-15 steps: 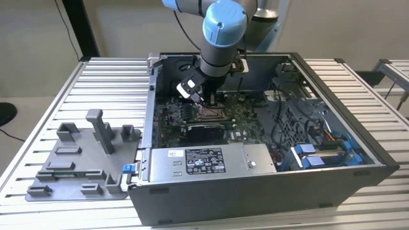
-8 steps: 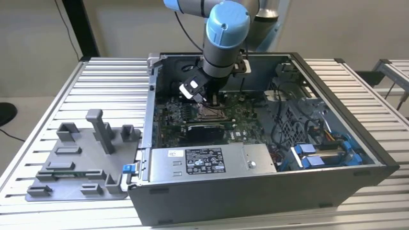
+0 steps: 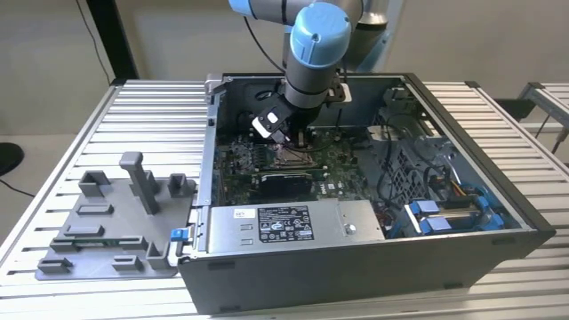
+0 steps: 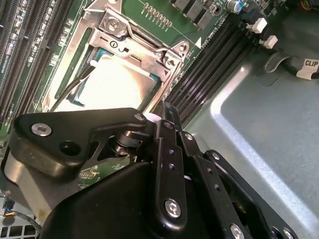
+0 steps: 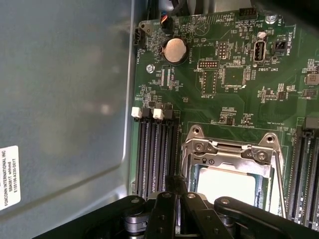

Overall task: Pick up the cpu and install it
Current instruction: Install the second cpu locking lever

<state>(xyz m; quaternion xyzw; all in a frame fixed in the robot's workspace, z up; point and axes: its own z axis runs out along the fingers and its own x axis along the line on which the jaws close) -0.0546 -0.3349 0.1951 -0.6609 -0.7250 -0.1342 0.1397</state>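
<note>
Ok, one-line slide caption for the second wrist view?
Gripper poised above the cpu seated in the motherboard socket.

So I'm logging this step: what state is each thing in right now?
cpu: lying in the socket, silvery top up.
socket frame: metal frame around the cpu; whether it is latched cannot be told.
gripper: down inside the case, directly over the socket.
case: side open, motherboard exposed.
memory slots by the case wall: empty.
tray: on the table beside the case, at the exterior view's left.
</note>
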